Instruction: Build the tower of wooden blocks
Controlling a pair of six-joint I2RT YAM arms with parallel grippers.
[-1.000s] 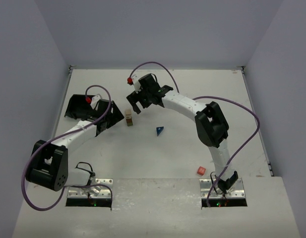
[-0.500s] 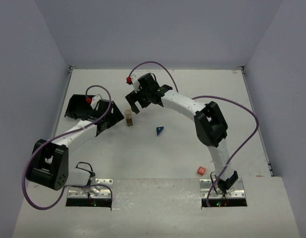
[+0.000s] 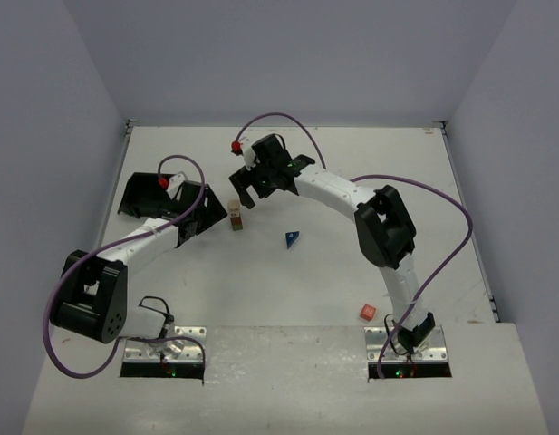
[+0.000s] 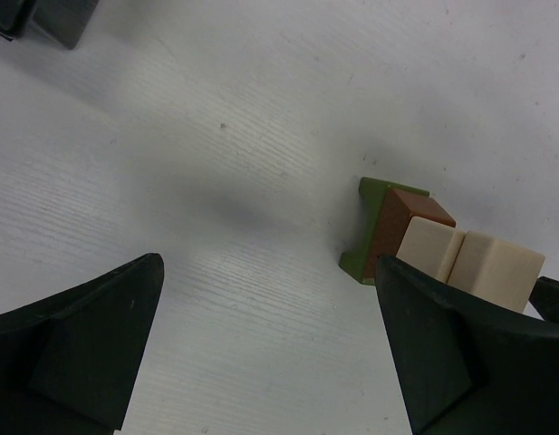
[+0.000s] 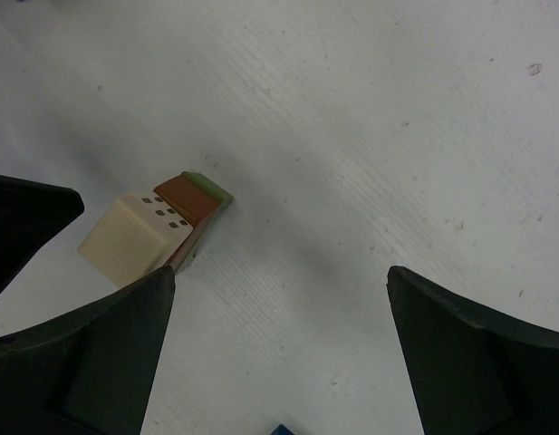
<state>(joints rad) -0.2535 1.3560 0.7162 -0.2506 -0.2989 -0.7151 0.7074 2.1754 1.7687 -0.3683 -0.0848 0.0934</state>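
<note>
I am holding my left pincer (image 4: 268, 272) spread wide, with nothing between its fingers. The wood block tower (image 3: 236, 216) is standing just off one fingertip, and I cannot tell whether they are touching. The tower is showing an olive-green oblong (image 4: 361, 249) at the bottom, a brownish block (image 4: 415, 216) on it and two tan blocks (image 5: 130, 237) on top. My right pincer (image 5: 281, 276) is hanging above the table beside the tower, likewise wide and gripping nothing. The blue wedge (image 3: 291, 238) is lying alone nearer my bases, the red cube (image 3: 367, 313) is sitting well apart by my right base, and the black tray (image 3: 134, 195) is lying left of my left pincer
</note>
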